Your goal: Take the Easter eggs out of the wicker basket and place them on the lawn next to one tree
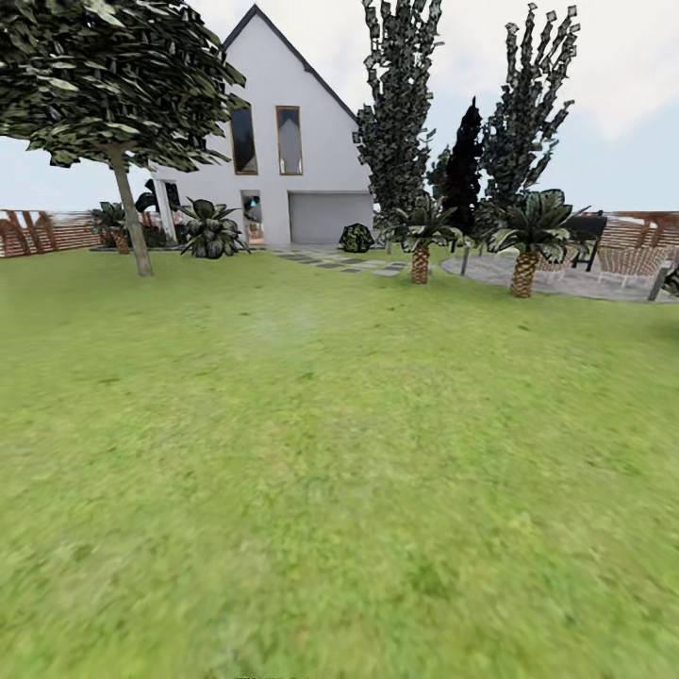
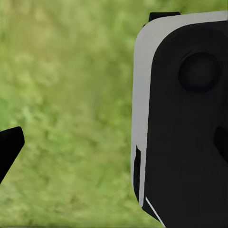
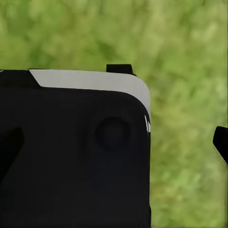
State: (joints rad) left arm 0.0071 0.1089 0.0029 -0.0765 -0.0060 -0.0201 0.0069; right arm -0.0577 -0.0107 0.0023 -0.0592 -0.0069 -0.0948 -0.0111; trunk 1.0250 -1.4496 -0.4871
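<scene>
The lawn [image 1: 339,453] stretches ahead of me, mottled green and flat. At its far left stands the tree [image 1: 129,209], with a leaning grey-brown trunk and dark foliage blotched pale green. The three Easter eggs and the wicker basket are out of view. In the left wrist view my left gripper [image 2: 114,145] hangs open over grass, one black fingertip [image 2: 10,146] at the picture's edge. My right gripper [image 3: 114,142] is open too, with a fingertip [image 3: 221,141] over grass. Nothing sits between either pair of fingers.
A white house [image 1: 283,179] closes the far end, with tall dark trees [image 1: 401,113] and a near-black tree [image 1: 464,170] beside it. Two small palms [image 1: 524,269] edge a paved patio [image 1: 566,275]. Brown slat fence [image 1: 47,231] runs along the sides. A black-and-white robot part [image 2: 185,118] is close to both wrists.
</scene>
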